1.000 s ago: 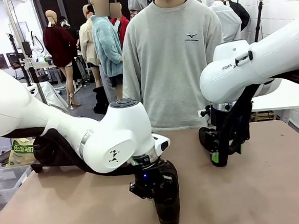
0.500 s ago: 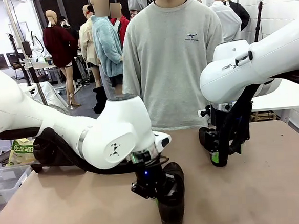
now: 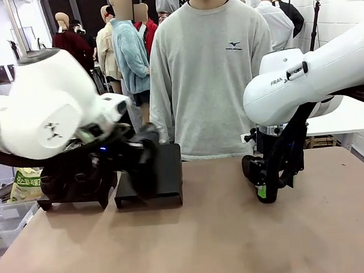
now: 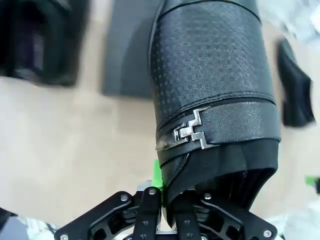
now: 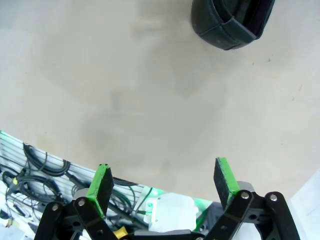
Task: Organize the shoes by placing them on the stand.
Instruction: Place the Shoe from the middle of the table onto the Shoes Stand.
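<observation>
My left gripper (image 3: 122, 156) is shut on a black shoe (image 3: 145, 167) and holds it in the air just in front of the black stand (image 3: 167, 175). In the left wrist view the gripper (image 4: 167, 200) pinches the rim of the shoe's opening; the shoe (image 4: 215, 100) has a textured upper and a silver buckle, and its toe points over the flat stand (image 4: 127, 55). Another shoe (image 4: 295, 90) lies on the table off to the side. My right gripper (image 3: 267, 195) hangs over the table at the right, open (image 5: 162, 175) and holding nothing, with a shoe (image 5: 232, 22) lying beyond it.
A second black stand (image 3: 73, 188) with dark, blurred shapes on it sits at the left of the table. A person in a grey sweatshirt (image 3: 209, 78) stands at the far edge. A clear bin (image 3: 6, 217) sits off the table's left side.
My left arm has lifted the shoe from the near middle of the table and swung it left and back to the stand. The right arm has not moved.
</observation>
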`<state>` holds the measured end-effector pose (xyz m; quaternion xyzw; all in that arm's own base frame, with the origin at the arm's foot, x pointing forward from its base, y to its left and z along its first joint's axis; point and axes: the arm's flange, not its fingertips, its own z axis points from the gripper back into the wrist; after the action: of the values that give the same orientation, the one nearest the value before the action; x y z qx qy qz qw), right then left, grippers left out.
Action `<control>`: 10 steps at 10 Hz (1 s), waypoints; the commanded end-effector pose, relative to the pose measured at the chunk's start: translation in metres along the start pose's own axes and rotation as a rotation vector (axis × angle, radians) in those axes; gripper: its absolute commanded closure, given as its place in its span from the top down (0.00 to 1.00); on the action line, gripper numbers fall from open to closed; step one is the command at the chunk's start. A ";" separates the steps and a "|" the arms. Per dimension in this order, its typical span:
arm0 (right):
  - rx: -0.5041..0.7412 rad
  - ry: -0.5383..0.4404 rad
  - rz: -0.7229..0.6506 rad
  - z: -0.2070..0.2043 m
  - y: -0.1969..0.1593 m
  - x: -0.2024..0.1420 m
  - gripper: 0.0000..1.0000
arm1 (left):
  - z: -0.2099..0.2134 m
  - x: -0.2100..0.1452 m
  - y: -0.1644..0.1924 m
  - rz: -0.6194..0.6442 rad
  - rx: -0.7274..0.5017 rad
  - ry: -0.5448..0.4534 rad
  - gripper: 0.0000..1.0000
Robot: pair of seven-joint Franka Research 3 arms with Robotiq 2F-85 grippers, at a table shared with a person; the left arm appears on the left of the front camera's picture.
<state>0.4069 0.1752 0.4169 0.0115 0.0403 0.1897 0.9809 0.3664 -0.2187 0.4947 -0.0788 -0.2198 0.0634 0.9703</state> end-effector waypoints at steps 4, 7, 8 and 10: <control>-0.012 0.010 0.009 0.002 -0.001 0.002 1.00 | -0.084 0.053 0.034 -0.053 0.054 -0.085 0.00; -0.012 0.010 0.009 0.002 -0.001 0.002 1.00 | -0.103 0.071 0.040 -0.050 0.050 -0.102 0.00; -0.012 0.010 0.009 0.002 -0.001 0.002 1.00 | -0.106 0.079 0.039 -0.055 0.041 -0.108 0.00; -0.012 0.010 0.009 0.002 -0.001 0.002 1.00 | -0.112 0.093 0.037 -0.064 0.037 -0.111 0.00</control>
<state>0.4070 0.1754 0.4169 0.0115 0.0404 0.1898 0.9809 0.4838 -0.1760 0.4256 -0.0536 -0.2560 0.0393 0.9644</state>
